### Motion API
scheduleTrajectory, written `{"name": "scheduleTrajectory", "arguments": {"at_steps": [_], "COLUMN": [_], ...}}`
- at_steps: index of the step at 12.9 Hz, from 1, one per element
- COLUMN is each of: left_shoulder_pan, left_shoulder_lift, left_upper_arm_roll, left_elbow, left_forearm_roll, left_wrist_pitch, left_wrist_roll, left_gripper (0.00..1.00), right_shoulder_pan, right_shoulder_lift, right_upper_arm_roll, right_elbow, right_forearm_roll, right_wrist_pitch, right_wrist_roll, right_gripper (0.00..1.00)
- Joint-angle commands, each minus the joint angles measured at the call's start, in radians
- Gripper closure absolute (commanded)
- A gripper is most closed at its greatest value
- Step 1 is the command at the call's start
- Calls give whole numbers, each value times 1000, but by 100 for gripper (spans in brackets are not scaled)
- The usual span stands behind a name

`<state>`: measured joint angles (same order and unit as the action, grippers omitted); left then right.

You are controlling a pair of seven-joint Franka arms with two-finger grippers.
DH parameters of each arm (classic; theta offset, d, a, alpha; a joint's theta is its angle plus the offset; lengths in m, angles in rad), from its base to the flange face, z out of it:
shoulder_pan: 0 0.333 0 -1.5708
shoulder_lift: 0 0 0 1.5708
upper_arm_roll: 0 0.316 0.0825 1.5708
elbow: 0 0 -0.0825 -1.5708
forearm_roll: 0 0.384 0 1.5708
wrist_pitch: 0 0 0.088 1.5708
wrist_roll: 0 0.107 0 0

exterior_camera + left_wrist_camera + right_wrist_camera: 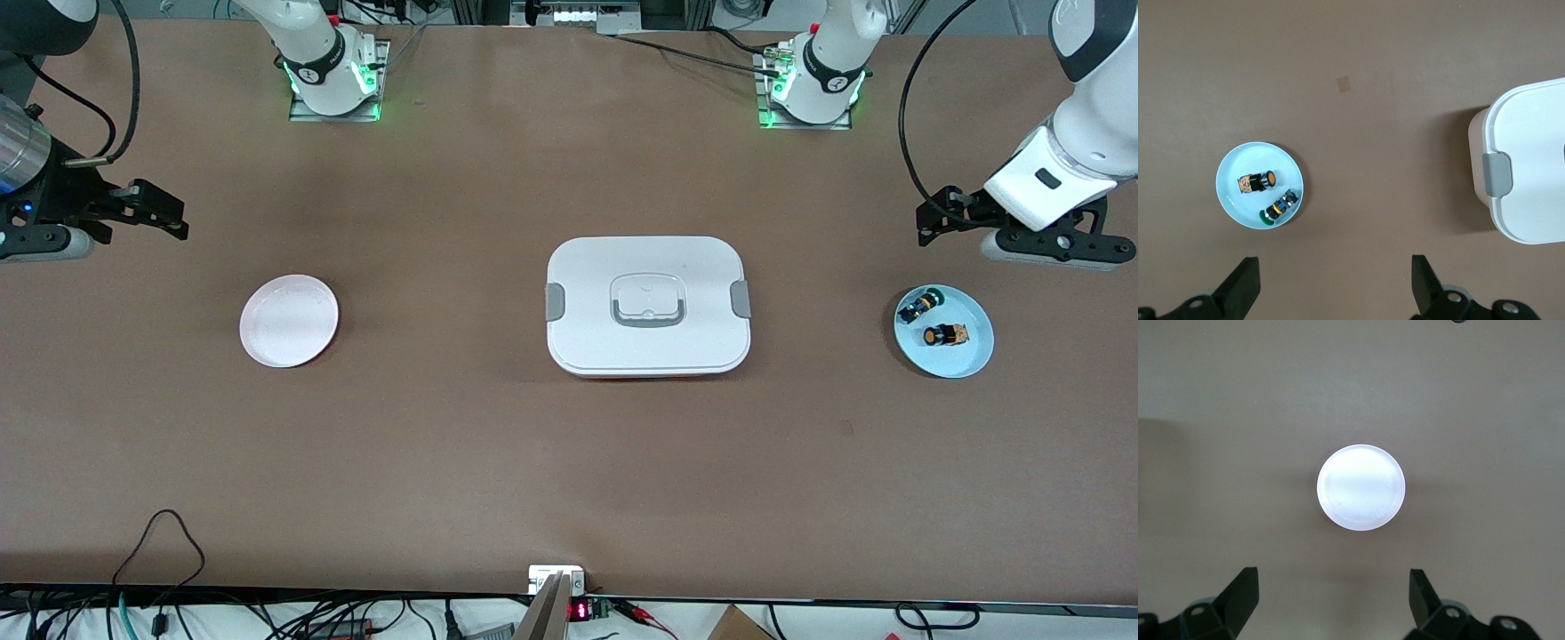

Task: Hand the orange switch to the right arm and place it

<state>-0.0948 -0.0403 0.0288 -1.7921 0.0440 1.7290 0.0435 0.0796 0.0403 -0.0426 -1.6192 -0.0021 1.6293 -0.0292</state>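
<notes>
Lying on its side in the light blue plate [969,356] near the left arm's end of the surface [498,444]: orange switch [946,335], just beside the green-capped switch [917,307]. Hovering wide open and holding nothing above the surface close by that plate, apart from the switch: left claw [1335,283]. Waiting wide open and empty over the right arm's end, near the pink plate [289,320]: right claw [1333,600].

Just a big brown tabletop [498,462], evenly lit, with a tangle of cables [222,618] along the edge nearest the front camera.
</notes>
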Motion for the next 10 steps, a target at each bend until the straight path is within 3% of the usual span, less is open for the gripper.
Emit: {"name": "scheduleTrajectory", "arguments": {"at_steps": [1, 4, 10], "left_shoulder_pan": [-6, -6, 104], "left_shoulder_lift": [45, 141, 238], "left_upper_arm_roll": [2, 2, 10], "left_elbow": [83, 161, 157], "left_forearm_roll": [16, 17, 19], "left_wrist_pitch": [-63, -74, -65], "left_wrist_roll": [-11, -16, -5], "left_gripper": [0, 0, 0], "right_shoulder_pan": [-14, -14, -7], "right_shoulder_lift": [9, 9, 12], "right_upper_arm_roll": [4, 6, 6], "right_elbow": [28, 28, 27], "right_forearm_roll": [8, 8, 8], "right_wrist_pitch": [-19, -20, -20], "right_wrist_roll": [3, -1, -3], "right_gripper": [0, 0, 0]}}
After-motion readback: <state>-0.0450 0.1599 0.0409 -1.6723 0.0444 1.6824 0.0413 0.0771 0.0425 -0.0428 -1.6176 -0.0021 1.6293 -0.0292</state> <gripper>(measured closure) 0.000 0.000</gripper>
